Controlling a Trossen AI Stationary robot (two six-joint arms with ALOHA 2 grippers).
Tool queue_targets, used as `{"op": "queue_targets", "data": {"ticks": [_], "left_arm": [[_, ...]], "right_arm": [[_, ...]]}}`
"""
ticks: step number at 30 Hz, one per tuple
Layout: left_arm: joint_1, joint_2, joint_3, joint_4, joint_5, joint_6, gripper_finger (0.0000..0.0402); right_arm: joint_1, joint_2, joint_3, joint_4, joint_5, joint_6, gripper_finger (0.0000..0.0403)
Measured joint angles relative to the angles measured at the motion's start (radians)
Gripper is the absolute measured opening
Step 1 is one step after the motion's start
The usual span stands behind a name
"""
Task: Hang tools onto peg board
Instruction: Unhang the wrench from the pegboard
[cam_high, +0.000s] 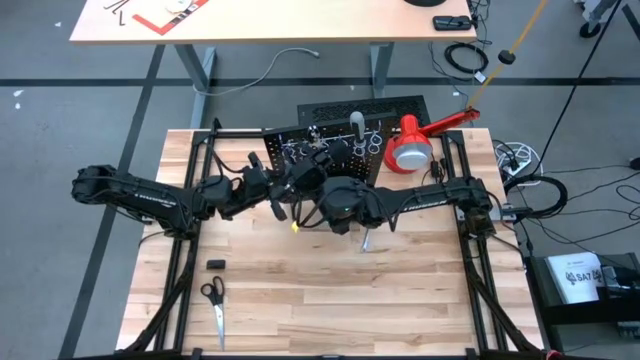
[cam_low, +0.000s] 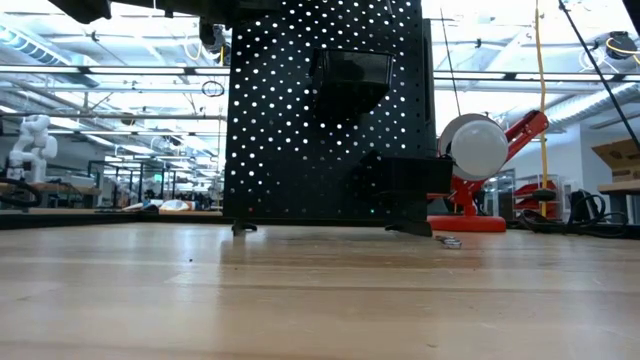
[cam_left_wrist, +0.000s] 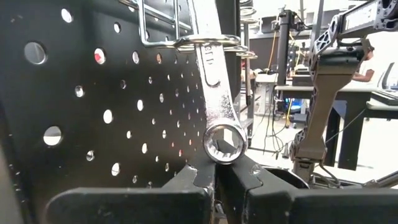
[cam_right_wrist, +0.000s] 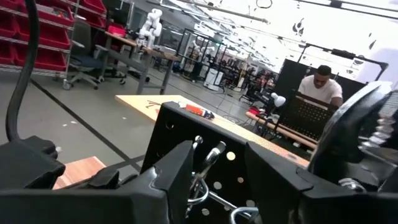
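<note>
While your left claw (cam_left_wrist: 225, 177) sits closed just under the hanging wrench (cam_left_wrist: 217, 93), your right claw (cam_right_wrist: 217, 171) stands half-open at the peg board (cam_right_wrist: 205, 134), empty.

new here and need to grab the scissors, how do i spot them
Start from the wooden table seen from above, then go to its near left corner, away from the upright peg board. The scissors lie flat there, black handles, silver blades, just below a small black block.

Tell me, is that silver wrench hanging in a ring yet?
Yes: the wrench passes through a silver ring on the peg board, box end down by the left pincer.
</note>
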Motion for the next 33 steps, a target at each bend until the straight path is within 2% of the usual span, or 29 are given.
{"op": "queue_targets", "data": {"ticks": [10,20,27,33], "left_arm": [[0.0,0.0,0.0,0.0,0.0,0.0,0.0018],[0.0,-0.001,0.0,0.002,0.0,0.0,0.0018],[0.0,-0.001,0.0,0.002,0.001,-0.001,0.0018],[0.0,-0.001,0.0,-0.003,0.005,-0.001,0.0018]], "right_arm": [[-0.008,-0.001,0.0,-0.033,-0.042,0.044,0.0101],[-0.007,-0.001,0.0,-0.028,-0.087,0.043,0.0012],[-0.009,0.0,-0.001,-0.014,-0.081,0.025,0.0005],[-0.009,0.0,-0.001,0.048,-0.12,-0.027,0.0003]]}}
